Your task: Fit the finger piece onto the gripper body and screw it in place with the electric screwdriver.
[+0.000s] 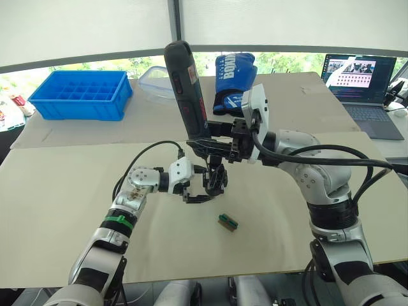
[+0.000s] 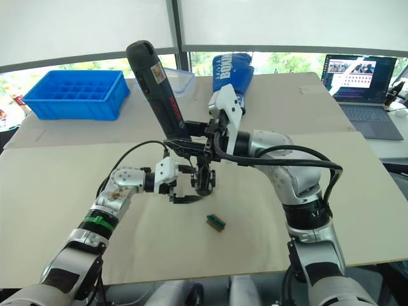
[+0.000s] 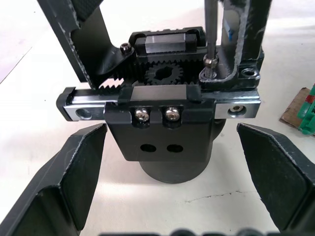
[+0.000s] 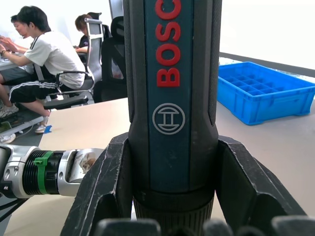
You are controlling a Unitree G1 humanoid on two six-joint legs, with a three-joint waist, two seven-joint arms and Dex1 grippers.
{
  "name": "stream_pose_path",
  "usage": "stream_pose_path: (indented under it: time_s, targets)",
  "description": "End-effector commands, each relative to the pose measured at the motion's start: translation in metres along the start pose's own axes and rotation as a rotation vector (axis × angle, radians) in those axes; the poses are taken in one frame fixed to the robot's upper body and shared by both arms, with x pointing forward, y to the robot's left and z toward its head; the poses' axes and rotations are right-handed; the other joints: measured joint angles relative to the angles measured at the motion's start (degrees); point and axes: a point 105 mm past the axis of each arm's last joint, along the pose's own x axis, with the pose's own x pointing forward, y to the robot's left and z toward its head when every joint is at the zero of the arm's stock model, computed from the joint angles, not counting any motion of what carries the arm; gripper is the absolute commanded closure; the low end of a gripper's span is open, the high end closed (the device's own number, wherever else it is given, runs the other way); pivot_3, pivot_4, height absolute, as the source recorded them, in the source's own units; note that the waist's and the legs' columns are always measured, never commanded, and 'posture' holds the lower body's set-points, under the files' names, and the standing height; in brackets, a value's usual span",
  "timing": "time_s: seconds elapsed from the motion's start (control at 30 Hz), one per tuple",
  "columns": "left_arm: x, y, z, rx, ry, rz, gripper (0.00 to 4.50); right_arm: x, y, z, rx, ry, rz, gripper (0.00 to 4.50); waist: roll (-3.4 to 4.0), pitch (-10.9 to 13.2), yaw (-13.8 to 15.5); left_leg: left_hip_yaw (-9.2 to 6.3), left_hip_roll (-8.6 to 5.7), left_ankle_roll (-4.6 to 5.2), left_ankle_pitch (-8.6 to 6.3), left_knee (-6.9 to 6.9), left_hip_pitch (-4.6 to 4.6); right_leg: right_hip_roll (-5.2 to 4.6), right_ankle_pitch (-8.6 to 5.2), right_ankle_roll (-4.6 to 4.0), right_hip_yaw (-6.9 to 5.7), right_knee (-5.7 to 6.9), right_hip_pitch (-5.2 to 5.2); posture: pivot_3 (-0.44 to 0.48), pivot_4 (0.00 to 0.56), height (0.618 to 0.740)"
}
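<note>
Left wrist view looks straight at the gripper body (image 3: 167, 132) standing on the table (image 3: 231, 196): a round base, a toothed gear, a silver rail with two bright screws, and the finger piece (image 3: 246, 44) already seated at one end. The screwdriver's thin bit (image 3: 210, 29) comes down onto a screw head beside that piece. The left gripper (image 3: 172, 167) has its pads (image 3: 78, 172) spread to either side of the base, apart from it, so it is released and not steadying anything.

Right wrist view shows what that one cannot: the right gripper (image 4: 172, 182) clenched around the Bosch electric screwdriver (image 4: 172, 93) low on its barrel, near the collar. It also takes in seated people at desks behind and the blue crate (image 4: 266, 91).

Right eye view gives the overall layout: the screwdriver (image 2: 156, 86) leans steeply, its top tipped to the robot's left, over the body at mid-table, with a small green-and-brown block (image 2: 216, 222) lying nearby.

The body looks rigid but light and, I judge, apt to twist or skid under driving torque; closing the left pads on its round base seems the soundest hold. The screwdriver is stiff and top-heavy, so the low grip suits it.
</note>
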Motion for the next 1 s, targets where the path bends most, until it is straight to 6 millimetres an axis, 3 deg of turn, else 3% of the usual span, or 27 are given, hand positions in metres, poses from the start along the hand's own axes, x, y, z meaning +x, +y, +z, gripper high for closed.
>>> stream_pose_path:
  time_s: [0.03, 0.63, 0.73, 0.83, 1.0]
  targets:
    - [0.001, 0.006, 0.011, 0.056, -0.021, 0.012, 0.00, -0.004, 0.002, 0.016, -0.073, -0.056, 0.001, 2.59, 0.00, 0.00, 0.00, 0.00, 0.00, 0.00, 0.00, 0.00, 0.00, 0.00, 0.00, 0.00, 0.00, 0.00, 0.00, 0.000, 0.150, 0.740]
    - [0.019, 0.007, 0.005, 0.002, -0.057, 0.023, 0.00, -0.010, 0.007, 0.007, -0.093, -0.058, -0.014, 2.59, -0.02, -0.01, 0.16, 0.00, -0.01, 0.00, 0.00, 0.02, 0.03, -0.01, 0.00, 0.00, -0.01, 0.01, 0.04, 0.000, 0.150, 0.740]
    - [0.021, 0.008, 0.003, -0.013, -0.058, 0.028, 0.80, -0.012, 0.007, 0.004, -0.089, -0.061, -0.017, 2.59, -0.03, -0.02, 0.15, 0.00, -0.02, 0.00, 0.00, 0.02, 0.04, -0.01, 0.00, 0.00, 0.00, 0.01, 0.06, 0.000, 0.150, 0.740]
    - [0.022, 0.008, 0.000, -0.018, -0.052, 0.023, 2.09, -0.015, 0.011, 0.000, -0.115, -0.066, 0.007, 2.59, -0.04, -0.03, 0.19, 0.00, -0.01, 0.00, 0.00, 0.01, 0.07, -0.01, 0.00, 0.00, -0.01, 0.01, 0.08, 0.000, 0.150, 0.740]
    - [0.021, 0.010, -0.001, -0.021, -0.046, 0.022, 2.12, -0.019, 0.014, -0.009, -0.137, -0.071, 0.046, 2.59, -0.09, -0.06, 0.20, 0.01, -0.02, 0.00, 0.00, 0.02, 0.17, 0.00, 0.00, 0.01, 0.01, -0.01, 0.16, 0.000, 0.150, 0.740]
